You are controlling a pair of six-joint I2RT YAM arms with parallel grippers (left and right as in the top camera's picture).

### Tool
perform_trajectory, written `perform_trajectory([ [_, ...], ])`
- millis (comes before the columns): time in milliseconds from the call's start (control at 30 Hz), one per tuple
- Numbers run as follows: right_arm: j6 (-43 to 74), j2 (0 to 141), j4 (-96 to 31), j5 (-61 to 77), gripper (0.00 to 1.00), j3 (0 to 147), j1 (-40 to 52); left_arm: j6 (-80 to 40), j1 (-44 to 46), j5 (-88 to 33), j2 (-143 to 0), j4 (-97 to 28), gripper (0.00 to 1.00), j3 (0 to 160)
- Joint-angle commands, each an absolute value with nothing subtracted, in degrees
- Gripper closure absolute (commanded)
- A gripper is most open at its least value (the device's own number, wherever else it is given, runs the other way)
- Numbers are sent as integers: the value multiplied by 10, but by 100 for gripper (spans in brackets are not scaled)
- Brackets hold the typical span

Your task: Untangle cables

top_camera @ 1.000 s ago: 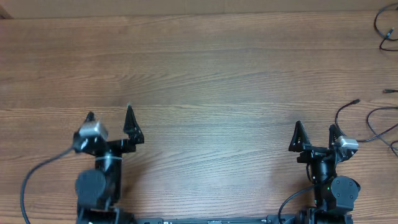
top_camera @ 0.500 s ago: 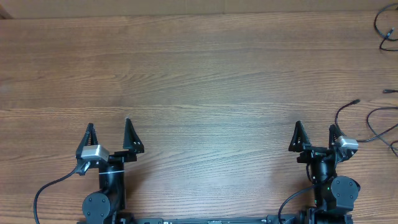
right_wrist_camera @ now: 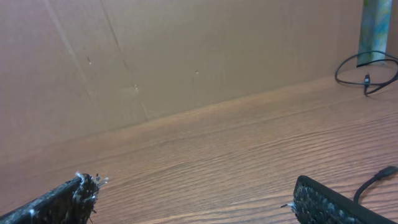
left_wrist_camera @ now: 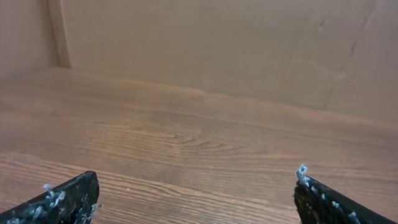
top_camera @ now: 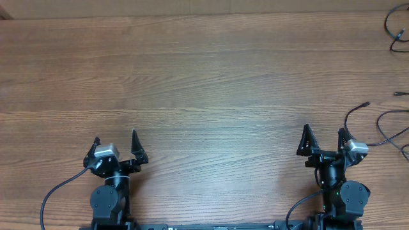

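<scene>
The wooden surface (top_camera: 204,76) takes up nearly the whole overhead view, and most of it is bare wood grain. The cables (top_camera: 362,106) all lie at its far right side. One thin black cord ends in a small plug just ahead and to the right of the right tool (top_camera: 324,130), loops back toward that arm's wrist and then runs off to the right edge. A second cord (top_camera: 382,128) curves beside it, closer to the edge. A third cord (top_camera: 386,24) sits curled in the top right corner, well apart from both arms.

The right tool points away from the robot with its two fingers spread wide, and there is nothing between them. It touches no cord. Its own camera shows the two black fingertips far apart at the bottom of the picture, a plug end (right_wrist_camera: 376,179) on the wood just beside the right-hand finger, and a loose coil (right_wrist_camera: 367,79) further off near the cardboard wall (right_wrist_camera: 186,50).

The left tool (top_camera: 115,137) sits low on the left side, far from every cord, with its fingers also wide apart and empty. Its wrist camera shows only bare wood and the cardboard wall behind it, with the fingertips (left_wrist_camera: 68,198) at the bottom corners.
</scene>
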State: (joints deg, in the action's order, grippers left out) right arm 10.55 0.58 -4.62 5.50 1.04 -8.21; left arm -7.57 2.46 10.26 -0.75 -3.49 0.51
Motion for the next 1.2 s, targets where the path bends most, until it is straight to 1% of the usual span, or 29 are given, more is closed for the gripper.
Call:
perform_trajectory([
  [0, 109, 2, -44, 47, 0, 4, -83, -25, 5, 72, -1, -36, 0, 3],
  [133, 109, 2, -44, 47, 0, 4, -83, -7, -11, 36, -1, -36, 0, 3],
  [300, 109, 2, -44, 47, 0, 4, -83, 31, -11, 24, -2, -43, 0, 3],
  [1167, 109, 2, -44, 47, 0, 4, -83, 30, -11, 25, -2, -43, 0, 3],
])
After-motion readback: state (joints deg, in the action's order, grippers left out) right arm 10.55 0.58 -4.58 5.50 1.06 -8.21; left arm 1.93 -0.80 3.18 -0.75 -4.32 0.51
